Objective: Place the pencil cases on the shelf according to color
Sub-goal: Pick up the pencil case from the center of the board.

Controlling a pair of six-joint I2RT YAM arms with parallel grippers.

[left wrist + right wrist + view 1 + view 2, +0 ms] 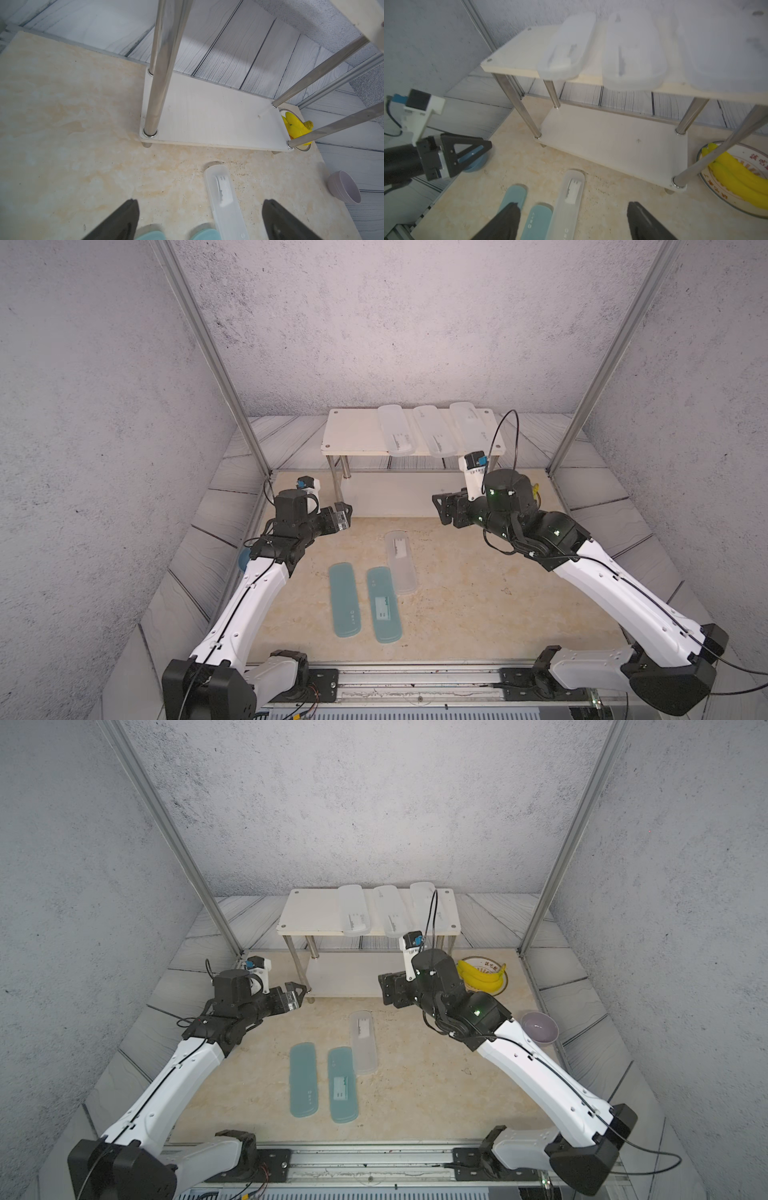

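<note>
Presently, the shelf [353,431] is seen at the far side of the table [457,605]. Three frosted white cases [434,433] are laid side by side on its top board, with their near ends overhanging the front edge; the rightmost is partly hidden by the right arm in both top views. A fourth white case [401,564] is found on the table, just in front of the lower board. Beside it, toward the left arm, a labelled teal case [384,603] and a plain teal case [344,599] are laid parallel. The left gripper [344,515] is held near the shelf's front leg [336,481], fingers spread wide with nothing between them. The right gripper [440,509] is likewise spread and unladen, above the table before the lower board. A plate [749,154] of bananas [478,973] is set by the shelf's right end, with a lilac bowl [539,1027] nearer. A blue bowl [475,164] is largely hidden behind the left arm.
</note>
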